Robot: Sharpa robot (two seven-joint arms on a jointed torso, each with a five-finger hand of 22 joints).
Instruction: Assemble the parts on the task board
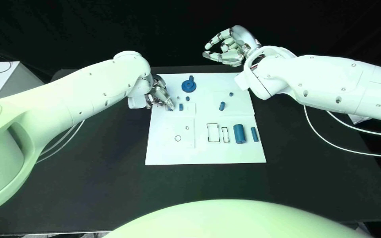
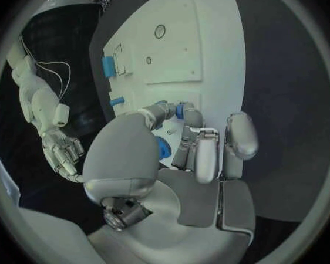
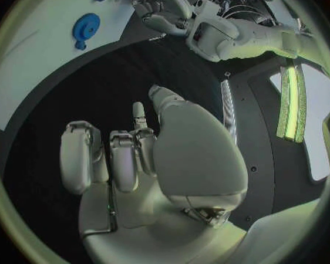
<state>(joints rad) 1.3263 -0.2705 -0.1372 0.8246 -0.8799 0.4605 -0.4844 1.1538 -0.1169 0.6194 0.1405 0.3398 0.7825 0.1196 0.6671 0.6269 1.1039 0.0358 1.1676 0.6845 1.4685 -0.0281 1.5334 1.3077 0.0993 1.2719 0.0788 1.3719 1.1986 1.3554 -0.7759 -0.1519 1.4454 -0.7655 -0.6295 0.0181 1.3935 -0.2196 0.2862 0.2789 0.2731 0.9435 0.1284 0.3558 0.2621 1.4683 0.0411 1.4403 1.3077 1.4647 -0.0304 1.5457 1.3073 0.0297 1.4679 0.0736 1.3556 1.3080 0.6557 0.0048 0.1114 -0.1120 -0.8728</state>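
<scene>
Left hand [image 1: 159,97] fingers curled at white task board [image 1: 170,152] left edge, grip undeterminable, small blue part [image 1: 181,106] at its 3 o'clock, right hand [image 1: 228,45] loosely curled, empty, raised beyond bench's [image 1: 103,172] far edge

Task board [image 1: 170,150] mid-table [image 1: 87,194], parts [image 1: 240,134] on it

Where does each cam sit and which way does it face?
Head view: on the head, looking down at the task board; both arms, left hand, right hand.
Left wrist view: behind the left hand, facing along the board.
Right wrist view: behind the right hand, facing the table beyond the board.
Shared: all show the round blue part.
</scene>
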